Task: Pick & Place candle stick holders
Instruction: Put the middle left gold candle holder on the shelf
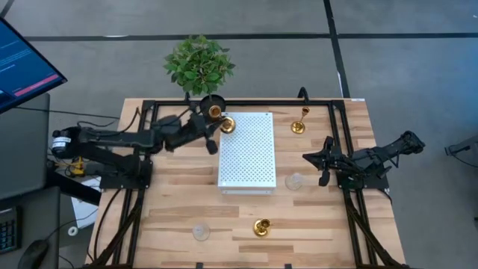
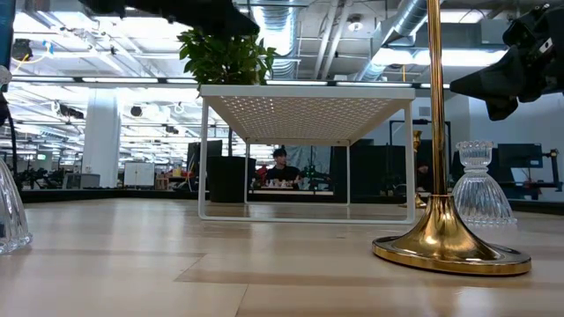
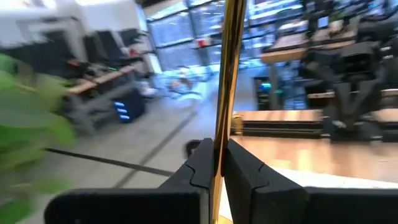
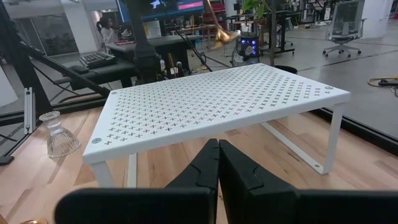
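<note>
Left wrist view: left gripper (image 3: 216, 163) pinches gold holder (image 3: 227, 74).

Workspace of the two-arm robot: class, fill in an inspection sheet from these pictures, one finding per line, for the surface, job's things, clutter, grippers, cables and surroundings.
Surface: wooden table with a white perforated rack standing in the middle.
Job's things: one gold holder held over the rack's far left corner; a tall gold holder right of the rack; a tall gold holder near the front; two glass holders on the wood.
Clutter: potted plant at the far edge.
Grippers: left gripper shut on the gold holder's stem; right gripper shut, empty, right of the rack.
Cables: black cables along the table's left edge.
Surroundings: monitor at left; open workshop behind.
</note>
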You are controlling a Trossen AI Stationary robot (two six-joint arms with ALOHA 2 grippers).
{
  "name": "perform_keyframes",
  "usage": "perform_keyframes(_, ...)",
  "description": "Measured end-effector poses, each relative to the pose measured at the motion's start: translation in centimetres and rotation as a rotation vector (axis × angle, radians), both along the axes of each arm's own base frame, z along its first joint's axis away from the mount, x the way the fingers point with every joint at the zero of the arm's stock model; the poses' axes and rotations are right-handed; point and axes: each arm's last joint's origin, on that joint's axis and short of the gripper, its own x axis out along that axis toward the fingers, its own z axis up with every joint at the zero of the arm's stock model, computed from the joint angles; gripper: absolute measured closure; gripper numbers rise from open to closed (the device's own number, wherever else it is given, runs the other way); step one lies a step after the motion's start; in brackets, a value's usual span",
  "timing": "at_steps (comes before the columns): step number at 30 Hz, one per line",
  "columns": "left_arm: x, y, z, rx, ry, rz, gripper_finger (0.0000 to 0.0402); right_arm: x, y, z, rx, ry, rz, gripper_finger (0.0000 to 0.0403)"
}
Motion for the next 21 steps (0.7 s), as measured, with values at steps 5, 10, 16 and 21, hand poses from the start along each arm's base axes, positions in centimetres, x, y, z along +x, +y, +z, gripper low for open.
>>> perform_keyframes(5,0.3,2.3,0.1,-0.071,-0.033,-0.09,0.0384,0.0,0.0,0.0,0.0,0.0,0.0,0.0403)
perform_keyframes(10,0.1,3.8,-0.4,-0.154,-0.039,-0.079,0.0384,0.0,0.0,0.0,0.001,0.0,0.0,0.0403)
perform_keyframes(16,0.2,3.9,-0.8,-0.193,0.0,-0.122,0.0384,0.0,0.0,0.0,0.001,0.0,0.0,0.0403)
perform_keyframes(21,0.3,3.9,-0.9,-0.194,0.003,-0.12,0.0384,0.0,0.0,0.0,0.001,0.0,0.0,0.0403)
